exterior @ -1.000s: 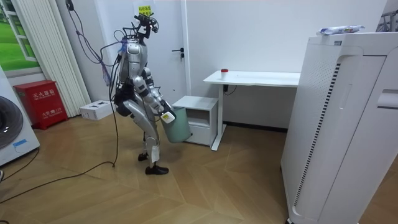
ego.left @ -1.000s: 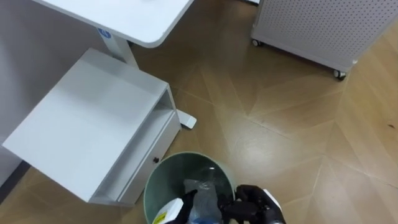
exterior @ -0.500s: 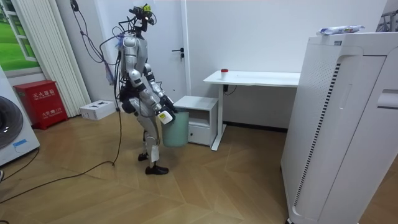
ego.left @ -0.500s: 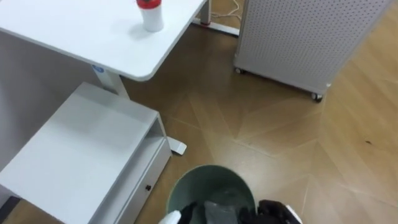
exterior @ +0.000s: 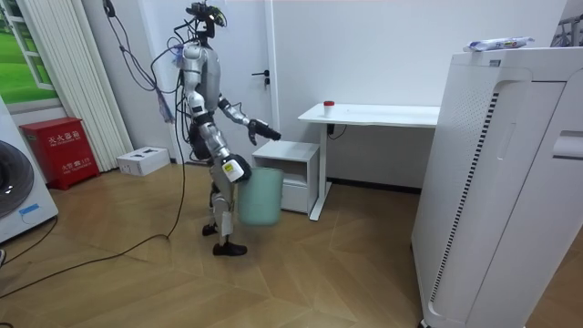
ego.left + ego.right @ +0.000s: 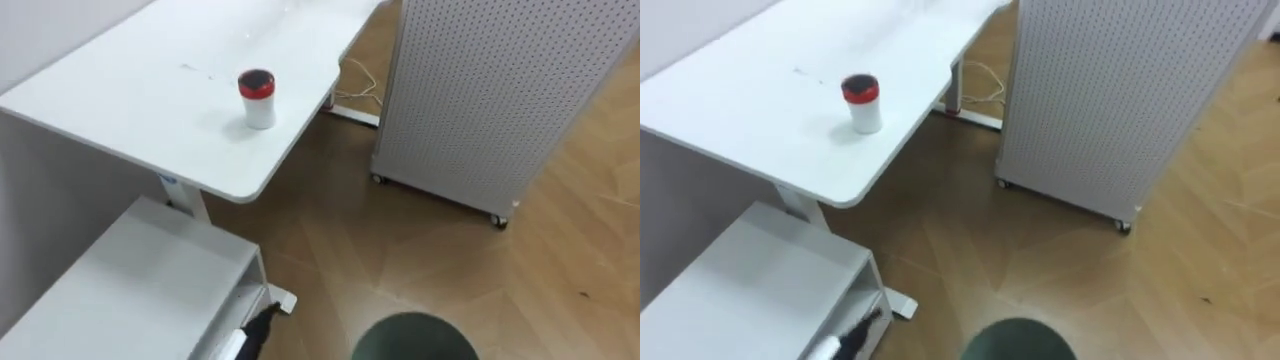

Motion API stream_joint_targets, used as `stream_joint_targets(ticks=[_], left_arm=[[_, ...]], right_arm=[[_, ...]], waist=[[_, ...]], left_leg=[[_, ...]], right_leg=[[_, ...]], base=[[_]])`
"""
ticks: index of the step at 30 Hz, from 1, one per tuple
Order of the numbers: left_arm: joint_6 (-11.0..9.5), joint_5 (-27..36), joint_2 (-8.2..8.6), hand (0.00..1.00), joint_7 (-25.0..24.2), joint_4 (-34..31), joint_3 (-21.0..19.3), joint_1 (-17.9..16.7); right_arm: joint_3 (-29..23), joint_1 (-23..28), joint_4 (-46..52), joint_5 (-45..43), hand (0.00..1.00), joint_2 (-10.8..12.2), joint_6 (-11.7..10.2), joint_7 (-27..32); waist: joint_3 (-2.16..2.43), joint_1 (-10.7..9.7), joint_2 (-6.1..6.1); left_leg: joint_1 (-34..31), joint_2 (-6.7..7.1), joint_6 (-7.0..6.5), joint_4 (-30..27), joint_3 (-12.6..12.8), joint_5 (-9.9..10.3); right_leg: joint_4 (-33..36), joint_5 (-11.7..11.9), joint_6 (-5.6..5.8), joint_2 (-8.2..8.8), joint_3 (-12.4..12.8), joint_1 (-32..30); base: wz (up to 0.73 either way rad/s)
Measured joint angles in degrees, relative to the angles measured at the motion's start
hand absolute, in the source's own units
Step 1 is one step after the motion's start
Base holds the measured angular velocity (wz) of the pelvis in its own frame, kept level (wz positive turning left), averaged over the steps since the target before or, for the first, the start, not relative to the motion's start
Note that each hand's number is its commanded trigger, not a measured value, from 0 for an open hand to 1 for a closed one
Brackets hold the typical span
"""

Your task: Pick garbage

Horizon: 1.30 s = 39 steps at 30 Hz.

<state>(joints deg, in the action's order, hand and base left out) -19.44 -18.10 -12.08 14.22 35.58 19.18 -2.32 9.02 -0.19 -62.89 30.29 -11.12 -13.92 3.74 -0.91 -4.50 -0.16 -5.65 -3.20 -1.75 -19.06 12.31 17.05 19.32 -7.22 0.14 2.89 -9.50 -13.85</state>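
left hand (image 6: 260,326) pokes in at the bottom left by the low white cabinet (image 6: 130,290), fingers straight and empty, small white red-lidded canister (image 6: 257,98) sits upper left on the white desk (image 6: 140,110), right hand (image 5: 231,170) down by the pale green round bin (image 5: 261,199), can't tell its grip

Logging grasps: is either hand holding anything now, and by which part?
The right hand is at the rim of the green trash bin, apparently carrying it; the grip cannot be told. The left hand reaches out open, empty.

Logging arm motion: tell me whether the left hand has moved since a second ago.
Yes. The left hand has risen off the bin and reached toward the desk, beside the white cabinet.
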Motion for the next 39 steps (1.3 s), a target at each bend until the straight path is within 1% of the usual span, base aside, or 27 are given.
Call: stream_joint_targets(ticks=[1, 2, 4, 5, 9, 10, 11, 14, 16, 20, 23, 25, 28, 31, 33, 35, 39], left_arm=[[0.0, 0.06, -0.13, 0.0, 0.49, -0.57, -0.05, -0.45], [-0.01, 0.06, -0.28, 0.0, 0.8, -2.04, -0.22, -1.14], [-0.37, 0.04, -0.44, 0.0, 1.45, -5.64, -1.61, -2.88], [-1.02, 0.38, -0.48, 0.0, 2.07, -7.11, -2.88, -3.54], [-1.19, 2.4, -1.04, 0.0, 5.35, -12.12, -5.44, -4.53], [-1.71, 2.91, -1.06, 0.0, 6.56, -13.47, -6.25, -4.63], [-2.71, 2.86, -1.06, 0.0, 7.69, -14.34, -7.1, -4.77], [-4.84, 2.98, -1.04, 0.0, 10.3, -14.84, -9.08, -5.14], [-5.43, 3.01, -1.03, 0.0, 11.67, -15.29, -10.54, -5.16], [-5.74, 5.09, -1.06, 0.0, 14.97, -17.95, -12.75, -5.24], [-6.21, 7.74, -1.16, 0.0, 16.68, -18.87, -12.92, -5.1], [-6.21, 9.6, -1.16, 0.0, 16.71, -18.9, -12.89, -5.08], [-6.21, 11.62, -1.17, 0.0, 16.71, -19.27, -12.88, -5.05], [-6.2, 11.82, -1.17, 0.0, 16.64, -20.75, -12.87, -5.06], [-6.21, 11.81, -1.19, 0.0, 16.65, -22.39, -12.79, -5.01], [-6.21, 11.82, -1.49, 0.0, 16.83, -23.9, -12.24, -4.51], [-6.23, 11.78, -1.49, 0.0, 17.79, -24.01, -12.23, -2.65]], right_arm=[[-0.02, 0.48, -1.11, -0.28, 1.0, 0.05, -0.43, -0.01], [-0.36, 0.97, -1.99, -0.75, 1.0, 0.01, -0.5, 0.01], [-1.57, 2.4, -1.88, -2.85, 1.0, -0.01, -0.53, -0.22], [-1.81, 3.39, -1.79, -3.43, 1.0, -0.04, -0.57, -0.16], [-1.88, 5.22, -1.37, -3.62, 1.0, -0.16, -0.57, 0.5], [-1.98, 5.56, -1.38, -3.69, 1.0, -0.34, -0.58, 0.49], [-2.14, 5.87, -1.44, -3.95, 1.0, -0.36, -0.58, 0.47], [-3.61, 6.11, -1.48, -3.86, 1.0, -0.33, -0.55, 0.69], [-4.32, 6.11, -1.47, -3.89, 1.0, -0.38, -0.55, 0.81], [-5.82, 6.06, -1.55, -4.12, 1.0, -0.4, -0.55, 0.75], [-5.86, 5.93, -1.66, -4.39, 1.0, -0.4, -0.53, 0.95], [-5.86, 5.74, -1.65, -4.98, 1.0, -0.4, -0.53, 0.92], [-5.85, 5.76, -1.7, -5.61, 1.0, -0.32, -0.45, 0.31], [-5.84, 5.76, -1.7, -5.61, 1.0, -0.31, -0.42, -0.18], [-5.84, 5.74, -1.67, -5.6, 1.0, -0.32, -0.42, -0.18], [-5.77, 5.76, -1.66, -5.65, 1.0, -0.29, -0.42, -0.19], [-5.77, 5.79, -1.42, -6.49, 1.0, -0.03, -0.39, -0.1]], waist=[[0.39, -0.14, -0.13], [0.59, -0.27, -0.26], [0.79, -0.04, -0.5], [0.79, 0.19, -0.54], [0.74, 0.21, -0.44], [0.73, 0.2, -0.4], [0.67, 0.23, -0.38], [0.59, 0.29, -0.28], [0.5, 0.32, -0.47], [0.48, 0.72, -0.49], [0.42, 0.38, -0.48], [0.43, 0.2, -0.45], [0.27, 0.03, -0.44], [0.06, 0.08, -0.39], [0.02, 0.07, -0.33], [-0.05, -0.18, -0.22], [-0.09, -0.67, -0.23]], left_leg=[[1.39, 0.04, 0.03, 1.15, 0.09, -0.22], [2.49, 0.01, 0.07, 1.88, 0.09, -0.31], [3.73, -0.11, 0.23, 2.59, 0.11, -0.41], [4.79, -0.18, 0.29, 2.99, 0.1, -0.45], [7.42, -0.31, 0.5, 4.1, 0.05, -0.57], [8.27, -0.27, 0.59, 4.69, 0.06, -0.63], [9.0, -0.27, 0.66, 5.08, 0.03, -0.68], [10.69, -0.24, 0.71, 5.66, -0.03, -0.73], [10.85, -0.23, 0.7, 5.64, -0.27, -0.73], [11.37, -0.23, 0.71, 5.67, -0.3, -0.73], [12.04, -0.19, 0.71, 5.93, -0.62, -0.73], [12.38, -0.18, 0.71, 6.48, -0.41, -0.73], [12.43, -0.15, 0.71, 6.67, -0.31, -0.73], [12.39, -0.16, 0.71, 6.86, -0.21, -0.73], [12.4, -0.16, 0.71, 6.81, -0.18, -0.73], [12.27, -0.08, 0.71, 6.7, -0.17, -0.73], [12.16, 0.01, 0.71, 6.53, -0.08, -0.73]], right_leg=[[-0.82, -0.05, 0.07, -0.06, -0.08, 1.44], [-1.75, -0.01, 0.18, -0.21, -0.08, 2.76], [-2.71, 0.08, 0.31, -0.57, -0.06, 4.02], [-2.99, 0.08, 0.31, -0.74, -0.16, 4.83], [-4.12, 0.09, 0.31, -1.11, -0.26, 7.5], [-4.44, 0.1, 0.32, -1.21, -0.2, 8.19], [-4.68, 0.09, 0.32, -1.27, -0.24, 9.08], [-4.8, 0.01, 0.38, -1.3, -0.36, 10.53], [-4.8, -0.01, 0.39, -1.23, -0.62, 10.78], [-4.62, -0.04, 0.35, -1.25, -0.6, 11.13], [-4.7, -0.14, 0.41, -1.31, -0.55, 11.84], [-4.7, -0.19, 0.44, -1.37, -0.28, 12.03], [-4.69, -0.2, 0.45, -1.38, -0.22, 11.98], [-4.71, -0.22, 0.49, -1.46, -0.11, 11.8], [-4.72, -0.23, 0.5, -1.49, -0.08, 11.73], [-4.65, -0.29, 0.59, -1.42, 0.2, 11.51], [-4.49, -0.41, 0.68, -1.21, 0.09, 11.35]], base=[[0.04], [0.05], [0.0], [0.0], [0.0], [0.0], [0.0], [0.0], [0.05], [0.0], [0.03], [-0.05], [-0.01], [0.0], [0.0], [0.0], [-0.03]])
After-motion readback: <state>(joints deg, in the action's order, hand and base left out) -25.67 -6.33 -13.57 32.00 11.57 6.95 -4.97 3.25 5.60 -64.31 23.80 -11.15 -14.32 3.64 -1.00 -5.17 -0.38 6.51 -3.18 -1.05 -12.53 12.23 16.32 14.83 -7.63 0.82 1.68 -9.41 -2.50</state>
